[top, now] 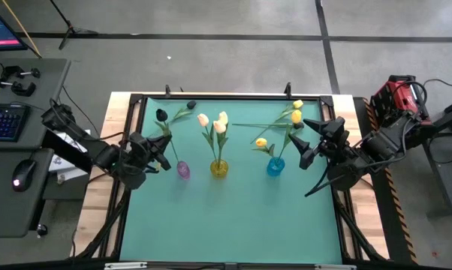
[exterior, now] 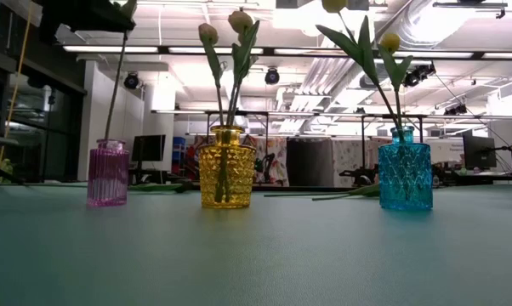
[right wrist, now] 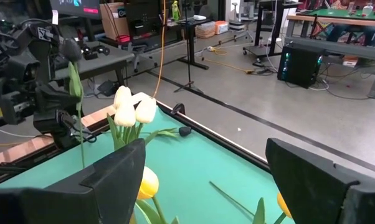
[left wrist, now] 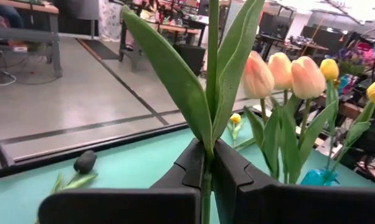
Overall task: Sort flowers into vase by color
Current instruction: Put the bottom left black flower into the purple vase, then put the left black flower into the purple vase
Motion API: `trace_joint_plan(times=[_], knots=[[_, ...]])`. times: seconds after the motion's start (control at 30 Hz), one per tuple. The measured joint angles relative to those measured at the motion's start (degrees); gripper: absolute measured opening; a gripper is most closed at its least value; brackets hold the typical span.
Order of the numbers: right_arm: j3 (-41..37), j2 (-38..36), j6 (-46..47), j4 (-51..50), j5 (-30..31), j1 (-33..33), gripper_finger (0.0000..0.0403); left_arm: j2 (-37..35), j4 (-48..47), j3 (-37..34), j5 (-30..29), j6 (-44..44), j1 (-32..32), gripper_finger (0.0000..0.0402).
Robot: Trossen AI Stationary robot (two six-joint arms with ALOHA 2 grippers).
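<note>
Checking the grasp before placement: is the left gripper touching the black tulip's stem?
Touching. In the left wrist view, the left gripper is shut on the black tulip's stem, which rises straight from between its fingers.

The surface (top: 233, 217) has a matt teal covering with light wood edges. The three vases (exterior: 227, 167) are glossy, faceted tinted glass. The gripper fingers (left wrist: 190, 165) are matt black plastic.
</note>
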Motion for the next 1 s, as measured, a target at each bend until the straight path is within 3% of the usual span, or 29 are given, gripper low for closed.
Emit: trace_joint_plan(times=[0.3,0.43,0.6,0.87,1.0], knots=[[0.0,0.0,0.4,0.1,0.0,0.0,0.0321,3.9,1.1,0.1,0.9,-0.4,0.0,0.0004],[0.0,0.0,0.4,0.1,0.0,0.0,0.0321,4.8,1.1,0.1,5.3,-0.3,0.9,0.0027],[0.0,0.0,0.4,0.1,0.0,0.0,0.0321,3.3,1.1,0.2,17.1,3.5,2.5,0.0092],[0.0,0.0,0.3,0.2,-1.3,0.0,0.0321,-0.4,0.1,4.0,27.3,11.1,3.9,0.0217],[0.0,0.0,0.3,0.2,-2.6,0.0,0.0321,-2.9,-3.4,7.0,35.5,11.6,5.1,0.0254]])
